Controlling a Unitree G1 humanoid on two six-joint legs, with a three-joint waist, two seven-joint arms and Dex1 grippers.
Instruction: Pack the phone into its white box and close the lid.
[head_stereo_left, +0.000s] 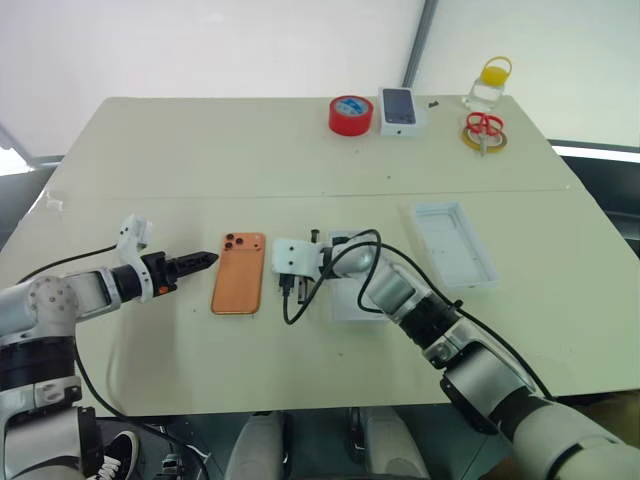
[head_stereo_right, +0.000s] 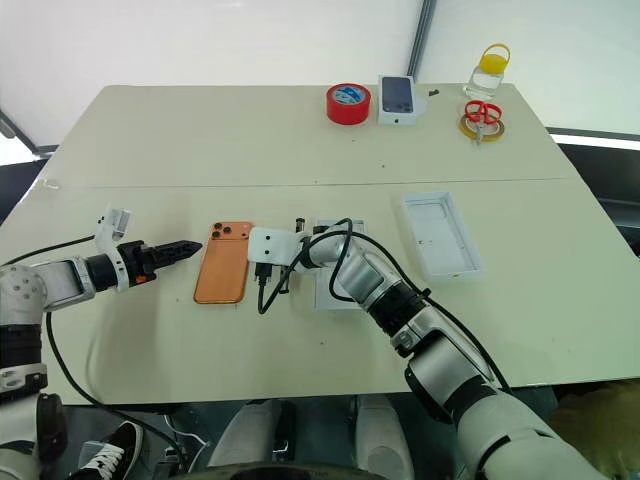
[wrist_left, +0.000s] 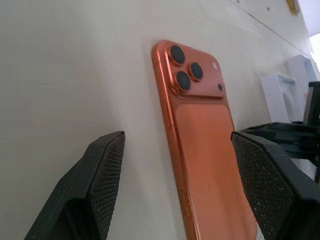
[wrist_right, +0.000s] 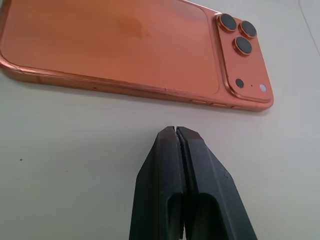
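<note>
The orange phone lies on its face on the table, lenses at its far end. My left gripper hangs just left of it. It is open, and its two fingers point at the phone's left edge without touching it. My right gripper is shut on nothing, with its tip low over the table just off the phone's right edge. The white box sits to the right of the phone, mostly hidden under my right arm. The lid lies further right with its white inside facing up.
A red tape roll, a small white box printed with a dark phone, scissors on a yellow ring and a yellow-capped bottle stand along the far edge. A black cable loops off my right wrist.
</note>
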